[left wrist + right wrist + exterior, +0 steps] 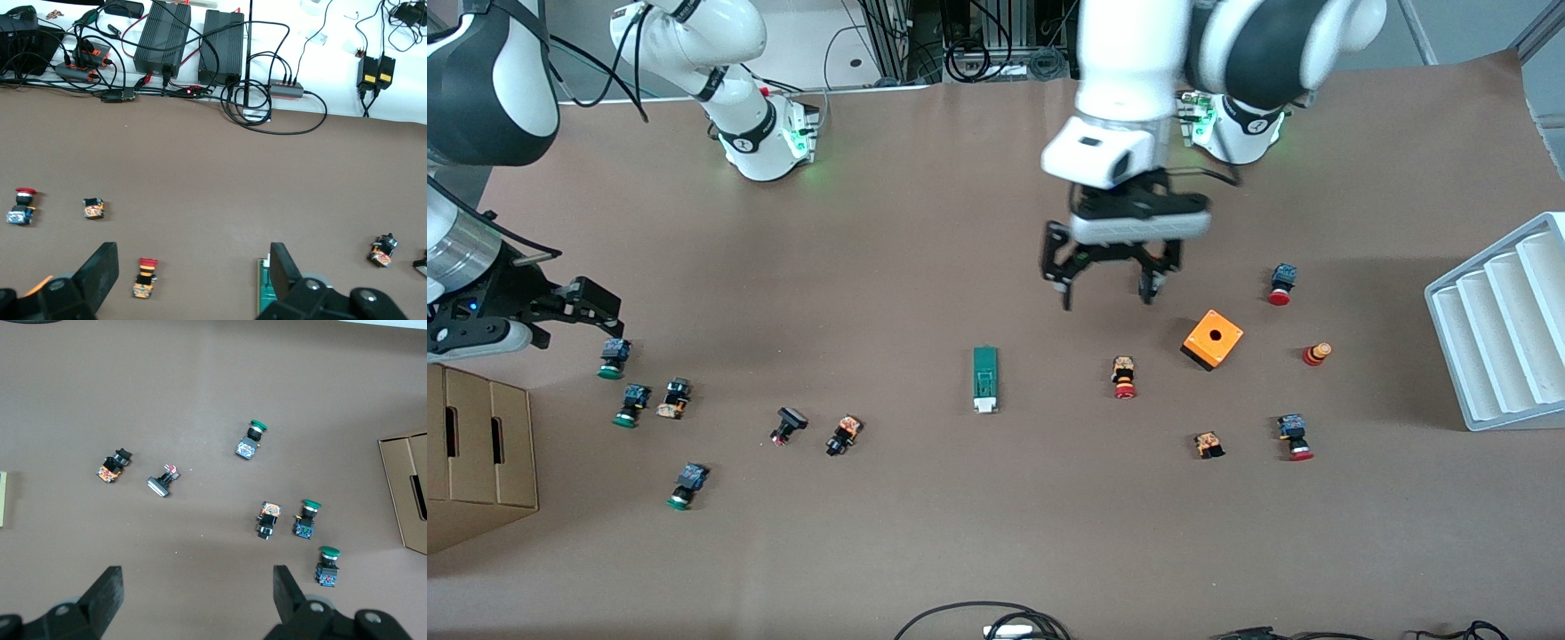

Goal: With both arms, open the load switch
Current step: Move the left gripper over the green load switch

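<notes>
The load switch [985, 380] is a narrow dark-green bar with a white end, lying flat mid-table, white end nearer the front camera. My left gripper [1107, 293] hangs open and empty over the table, between the switch and the orange box [1213, 339]. In the left wrist view the left gripper [193, 270] frames a red-capped push-button [145, 277], and one finger [283, 267] covers part of the load switch [265, 287]. My right gripper [583, 320] is open and empty at the right arm's end, over green-capped push-buttons [612, 358]. Bare table lies under the right gripper [198, 590], and a sliver of the load switch [2, 499] shows.
Red-capped push-buttons [1124, 377] lie around the orange box. Green-capped and black ones [843, 435] lie toward the right arm's end. A white ribbed tray [1503, 324] stands at the left arm's end. A cardboard box [476, 453] sits at the right arm's end.
</notes>
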Tool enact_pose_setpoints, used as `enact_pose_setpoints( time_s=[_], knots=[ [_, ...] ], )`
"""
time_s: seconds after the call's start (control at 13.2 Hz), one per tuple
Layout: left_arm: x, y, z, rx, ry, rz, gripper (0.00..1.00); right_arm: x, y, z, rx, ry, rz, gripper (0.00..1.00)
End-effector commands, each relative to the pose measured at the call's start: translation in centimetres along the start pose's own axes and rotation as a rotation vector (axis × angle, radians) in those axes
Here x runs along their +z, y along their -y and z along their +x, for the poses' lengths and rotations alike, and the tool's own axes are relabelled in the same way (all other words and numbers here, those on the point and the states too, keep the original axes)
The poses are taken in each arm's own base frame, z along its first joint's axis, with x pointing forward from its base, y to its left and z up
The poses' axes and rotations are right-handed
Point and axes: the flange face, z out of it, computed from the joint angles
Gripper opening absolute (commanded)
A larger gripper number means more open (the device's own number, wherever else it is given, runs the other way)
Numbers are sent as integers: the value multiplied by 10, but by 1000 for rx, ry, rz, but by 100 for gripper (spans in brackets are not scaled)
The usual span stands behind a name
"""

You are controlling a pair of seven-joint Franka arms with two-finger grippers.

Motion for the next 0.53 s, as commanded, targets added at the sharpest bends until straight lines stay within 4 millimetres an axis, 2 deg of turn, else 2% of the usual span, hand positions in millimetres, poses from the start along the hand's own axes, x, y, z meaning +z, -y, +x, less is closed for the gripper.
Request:
enact_pose_setpoints(
  time_s=[0.0,0.3,0.46],
  knots=[
    [5,-25,-30,-31,-52,13,100,-1,0,4,-8,-14,2,100],
    [39,-83,-106,-64,-140,37,100,-2,6,5,-18,-22,10,100],
    [59,-101,-136,-84,-176,40,100,-13,37,10,-53,-53,26,100]
  ],
)
